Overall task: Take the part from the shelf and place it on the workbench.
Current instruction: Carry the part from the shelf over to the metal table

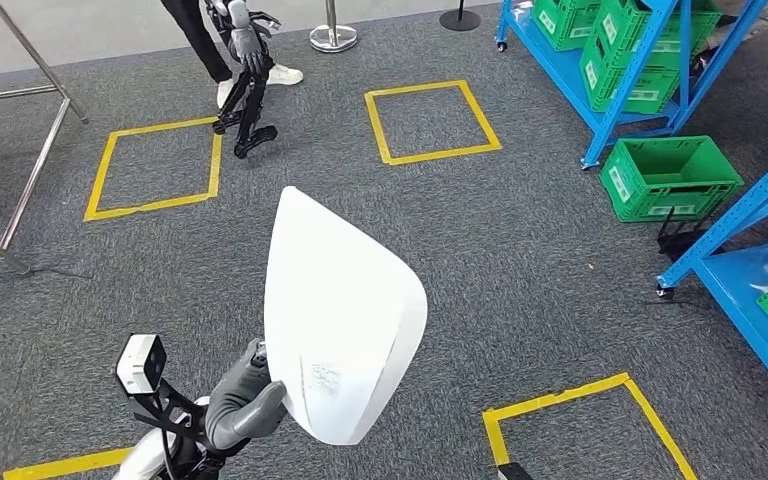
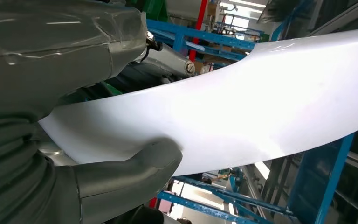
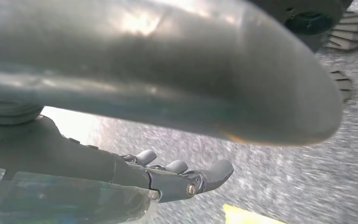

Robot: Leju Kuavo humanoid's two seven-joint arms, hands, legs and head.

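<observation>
The large white curved plastic panel part [image 1: 345, 320] is off the shelf and in the left hand [image 1: 245, 405], which clamps its lower edge at about seven o'clock in the head view; the panel rises from there toward twelve o'clock above the grey carpet floor [image 1: 520, 250]. In the left wrist view the thick grey thumb [image 2: 135, 172] presses on the white face, with the other fingers hidden behind the panel. The right hand [image 3: 182, 177] hangs over the carpet holding nothing, its fingers loosely extended and slightly apart.

The carrying step seems to be in hand: picking looks done, placing not yet. Blue steel shelving [image 1: 640, 90] with green plastic crates [image 1: 672, 178] stands at one to three o'clock; yellow tape squares [image 1: 430, 122] mark the floor at eleven and twelve o'clock. A person's legs [image 1: 205, 45] and another robot's dark arm [image 1: 248, 80] show at eleven o'clock. A steel-legged table is partly visible at the left edge, so the next move probably calls for turning or walking toward it while keeping the panel steady in a one-edge grip.
</observation>
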